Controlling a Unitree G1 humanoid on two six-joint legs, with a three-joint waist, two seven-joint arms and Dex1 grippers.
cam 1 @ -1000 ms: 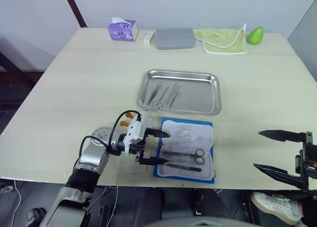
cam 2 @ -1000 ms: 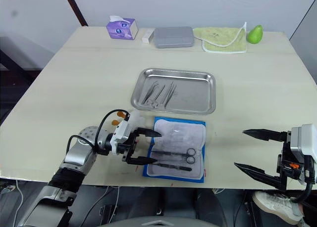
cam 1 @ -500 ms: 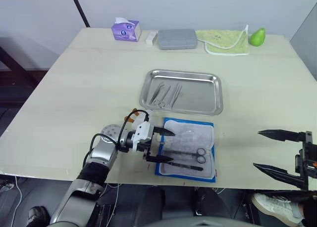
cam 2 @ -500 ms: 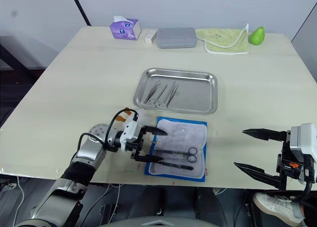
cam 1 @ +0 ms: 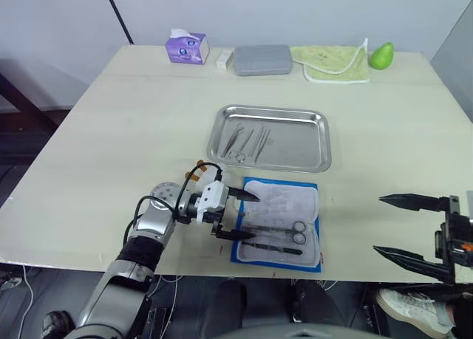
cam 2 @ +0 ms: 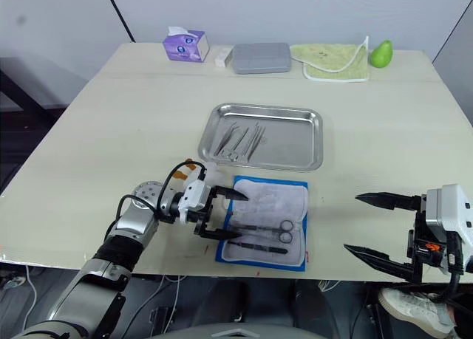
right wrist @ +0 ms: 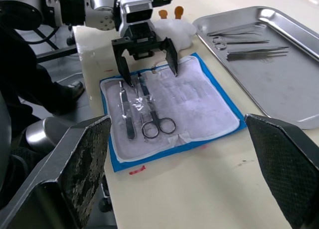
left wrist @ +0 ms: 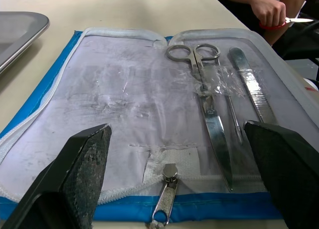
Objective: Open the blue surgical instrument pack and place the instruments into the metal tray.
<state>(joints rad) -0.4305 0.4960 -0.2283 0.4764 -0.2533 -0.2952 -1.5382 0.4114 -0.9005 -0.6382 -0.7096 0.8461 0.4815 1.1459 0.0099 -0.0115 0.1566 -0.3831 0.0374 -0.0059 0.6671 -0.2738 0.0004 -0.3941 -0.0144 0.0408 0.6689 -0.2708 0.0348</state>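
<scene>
Comparing the head views with those of a second ago, the left gripper (cam 1: 238,216) is found advanced to the near-left edge of the flat blue fabric instrument pack (cam 1: 278,222), fingers spread; a pick from the opened pack is judged imminent. Thin silvery instruments (cam 1: 249,140) already lie in the shallow stainless steel tray (cam 1: 270,138) just beyond.

In the left wrist view, ring-handled scissors (left wrist: 207,102) and tweezers (left wrist: 252,85) are seen strapped on the lining.

In the right wrist view, the right gripper (right wrist: 179,169) is held wide apart, well clear.
</scene>
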